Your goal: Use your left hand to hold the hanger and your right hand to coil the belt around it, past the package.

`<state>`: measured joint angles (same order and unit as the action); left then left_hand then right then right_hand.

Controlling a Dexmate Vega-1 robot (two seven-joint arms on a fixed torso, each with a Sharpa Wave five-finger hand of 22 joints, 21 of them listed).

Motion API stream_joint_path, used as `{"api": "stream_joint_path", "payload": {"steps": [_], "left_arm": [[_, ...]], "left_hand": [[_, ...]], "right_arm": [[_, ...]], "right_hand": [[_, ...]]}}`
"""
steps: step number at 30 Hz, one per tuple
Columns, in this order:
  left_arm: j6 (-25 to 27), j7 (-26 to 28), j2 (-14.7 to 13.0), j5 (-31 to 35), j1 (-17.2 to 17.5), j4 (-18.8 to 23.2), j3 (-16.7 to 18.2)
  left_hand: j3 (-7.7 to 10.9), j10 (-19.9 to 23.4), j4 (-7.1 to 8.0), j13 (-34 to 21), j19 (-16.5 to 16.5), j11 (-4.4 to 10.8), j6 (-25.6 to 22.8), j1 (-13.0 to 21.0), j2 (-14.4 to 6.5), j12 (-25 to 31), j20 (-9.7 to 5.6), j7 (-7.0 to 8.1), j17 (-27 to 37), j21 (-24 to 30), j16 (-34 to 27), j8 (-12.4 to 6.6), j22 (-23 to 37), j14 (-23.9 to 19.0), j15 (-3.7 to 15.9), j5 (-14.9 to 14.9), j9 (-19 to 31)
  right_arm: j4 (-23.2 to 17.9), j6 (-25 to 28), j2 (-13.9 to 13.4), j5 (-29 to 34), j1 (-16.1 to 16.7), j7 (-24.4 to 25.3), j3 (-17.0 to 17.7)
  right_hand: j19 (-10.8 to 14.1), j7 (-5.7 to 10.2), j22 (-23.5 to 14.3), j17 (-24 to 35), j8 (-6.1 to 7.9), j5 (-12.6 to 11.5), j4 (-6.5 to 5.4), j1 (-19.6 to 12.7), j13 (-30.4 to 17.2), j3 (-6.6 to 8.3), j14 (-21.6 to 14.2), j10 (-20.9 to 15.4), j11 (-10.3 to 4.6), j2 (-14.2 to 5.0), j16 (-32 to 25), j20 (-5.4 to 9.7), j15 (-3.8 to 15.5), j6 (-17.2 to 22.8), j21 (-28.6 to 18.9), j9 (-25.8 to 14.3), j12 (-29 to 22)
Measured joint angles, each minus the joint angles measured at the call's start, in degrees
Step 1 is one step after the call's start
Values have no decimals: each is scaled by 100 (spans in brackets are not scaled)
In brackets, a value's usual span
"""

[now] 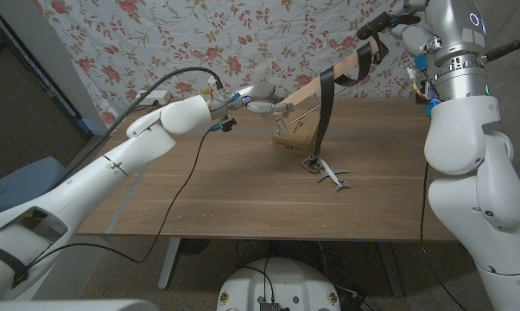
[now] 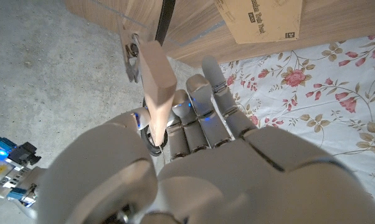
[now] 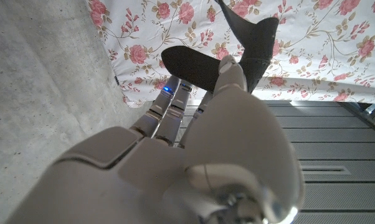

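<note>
In the head view the wooden hanger (image 1: 339, 71) slants up from my left hand (image 1: 262, 104) toward my right hand (image 1: 385, 26). My left hand (image 2: 200, 155) grips the low end of the wooden bar (image 2: 156, 68). The black belt (image 1: 326, 112) is looped over the bar's upper part and hangs down to its buckle (image 1: 312, 163) on the table. My right hand (image 3: 194, 143) holds the belt's other end (image 3: 250, 37) high by the bar's top. The cardboard package (image 1: 295, 138) lies on the table under the hanger; the left wrist view shows the package (image 2: 256, 18) too.
A small toy airplane lies on the wooden table (image 1: 199, 190) just right of the buckle. A flowered cloth (image 1: 199, 34) hangs behind the table. A black cable (image 1: 187, 186) trails from my left arm across the table's left side.
</note>
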<state>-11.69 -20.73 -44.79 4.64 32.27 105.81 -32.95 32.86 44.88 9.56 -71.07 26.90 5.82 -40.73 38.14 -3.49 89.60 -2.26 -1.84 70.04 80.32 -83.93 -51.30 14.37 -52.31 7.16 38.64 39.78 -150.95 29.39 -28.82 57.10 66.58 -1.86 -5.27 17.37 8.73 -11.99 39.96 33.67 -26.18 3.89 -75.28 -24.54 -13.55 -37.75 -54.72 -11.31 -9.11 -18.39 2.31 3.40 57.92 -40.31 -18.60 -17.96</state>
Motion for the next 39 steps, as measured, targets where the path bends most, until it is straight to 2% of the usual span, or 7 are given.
{"api": "stream_joint_path", "payload": {"steps": [11,17,18,21,28,33,39], "left_arm": [[607,-825,12,396,-612,233,-395],[847,-1094,31,542,-847,392,-542],[886,-1135,32,565,-857,399,-549],[1030,-1308,67,647,-995,463,-655],[1207,-1537,137,738,-1166,503,-784],[1282,-1636,187,765,-1247,508,-851],[1308,-1679,226,764,-1308,480,-891]], "left_hand": [[25,21,-22,0,0,-22,-31,0,0,0,0,-31,0,0,0,-3,0,0,0,0,-29],[24,32,-23,0,0,-33,-52,0,1,0,0,-52,0,0,1,-15,1,0,0,44,-26],[24,37,-23,0,0,-38,-53,0,1,0,0,-53,0,0,1,-37,1,0,0,44,-18],[23,41,-23,0,-21,-43,-62,-15,16,0,21,-63,0,0,1,-56,1,44,-3,44,5],[47,43,-48,0,-21,-45,-63,-15,16,0,21,-63,0,0,-22,-61,-28,52,-11,44,2],[47,51,-48,0,-21,-53,-63,12,41,-1,21,-63,0,0,-22,-62,-52,51,-11,43,-25],[46,48,-49,0,-21,-51,-63,20,45,-1,21,-63,0,0,-22,-55,-55,51,-11,46,-52]], "right_arm": [[313,766,-600,805,-1225,-1692,-703],[565,981,-740,1495,-1906,-2772,-1074],[616,984,-740,1525,-2017,-2823,-1125],[788,1006,-694,1811,-2393,-3594,-1279],[1133,997,-491,1771,-2973,-4470,-1451],[1431,1024,-322,1451,-3391,-4906,-1633],[1743,1363,-56,831,-3809,-5227,-1759]], "right_hand": [[0,31,2,22,-2,35,-22,-4,5,-36,115,44,-13,-14,58,0,11,-31,0,-9,69],[-42,61,28,28,-44,56,-60,5,38,-49,263,277,-10,-23,154,1,-16,-61,0,-22,208],[-87,61,28,28,-45,56,-76,-1,38,-33,291,284,-16,-29,154,0,-19,-61,0,-22,208],[-100,60,30,38,-52,77,-89,-28,26,-20,309,283,-16,-56,154,4,-1,-61,0,-22,229],[-98,15,70,80,-89,120,-148,-85,82,41,380,305,5,-114,172,1,-12,-15,-44,53,293],[-57,-18,99,39,-120,120,-246,-78,141,158,365,262,110,-122,219,-264,-27,-46,-44,140,316],[-259,-104,135,-42,-234,184,-511,39,230,369,304,216,330,-79,338,-485,-21,-130,-21,320,356]]}}
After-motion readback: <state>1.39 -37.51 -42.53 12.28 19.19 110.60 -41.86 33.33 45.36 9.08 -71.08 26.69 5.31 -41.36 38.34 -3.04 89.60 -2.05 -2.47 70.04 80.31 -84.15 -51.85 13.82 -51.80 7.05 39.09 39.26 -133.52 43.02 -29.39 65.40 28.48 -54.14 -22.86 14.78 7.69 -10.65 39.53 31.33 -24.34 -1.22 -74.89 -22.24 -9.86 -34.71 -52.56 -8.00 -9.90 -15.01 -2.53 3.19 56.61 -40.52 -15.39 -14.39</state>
